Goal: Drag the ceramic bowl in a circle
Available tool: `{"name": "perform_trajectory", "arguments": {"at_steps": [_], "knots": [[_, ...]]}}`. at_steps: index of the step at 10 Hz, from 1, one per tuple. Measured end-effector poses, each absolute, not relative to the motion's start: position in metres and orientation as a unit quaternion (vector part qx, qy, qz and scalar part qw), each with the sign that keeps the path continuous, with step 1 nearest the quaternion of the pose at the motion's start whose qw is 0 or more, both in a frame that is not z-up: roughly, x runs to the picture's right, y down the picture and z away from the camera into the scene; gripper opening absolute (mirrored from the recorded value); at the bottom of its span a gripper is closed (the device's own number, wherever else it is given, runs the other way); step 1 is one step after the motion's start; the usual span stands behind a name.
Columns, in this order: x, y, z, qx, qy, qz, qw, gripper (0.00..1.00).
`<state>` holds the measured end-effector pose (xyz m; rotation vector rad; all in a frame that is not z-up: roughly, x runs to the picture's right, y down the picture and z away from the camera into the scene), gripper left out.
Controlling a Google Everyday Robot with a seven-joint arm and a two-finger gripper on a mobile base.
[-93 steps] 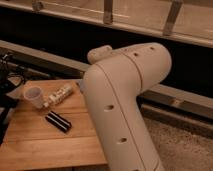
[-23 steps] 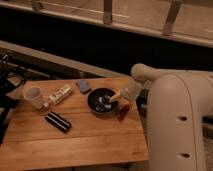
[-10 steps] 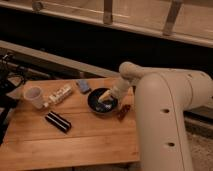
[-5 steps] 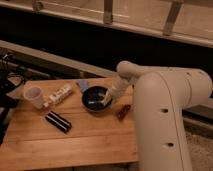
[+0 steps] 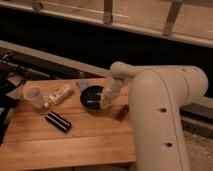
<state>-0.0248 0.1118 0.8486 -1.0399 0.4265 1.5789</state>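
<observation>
The ceramic bowl (image 5: 92, 97) is a round shallow black bowl with pale glints inside, on the wooden table (image 5: 70, 140) a little right of its middle. My gripper (image 5: 106, 101) reaches down at the bowl's right rim, at the end of the big white arm (image 5: 160, 115) that fills the right side of the camera view. It touches or sits just inside the rim.
A translucent white cup (image 5: 33, 96) stands at the table's left. A pale wrapped snack (image 5: 58, 95) lies beside it. A black oblong item (image 5: 58, 121) lies in front. A small blue thing (image 5: 82, 84) is behind the bowl, a dark reddish item (image 5: 122, 112) to its right.
The arm swung in from the right and its gripper came down onto the bowl's right rim. The bowl has slid a little to the left across the table.
</observation>
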Motion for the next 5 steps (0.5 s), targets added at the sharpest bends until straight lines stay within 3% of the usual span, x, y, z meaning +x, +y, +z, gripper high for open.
{"name": "perform_trajectory", "arguments": {"at_steps": [2,5], "knots": [[-0.048,0.116,0.842,-0.439,0.18,0.667,0.575,0.17],[-0.035,0.093,0.826,-0.364,0.176,0.675,0.617,0.46]]}}
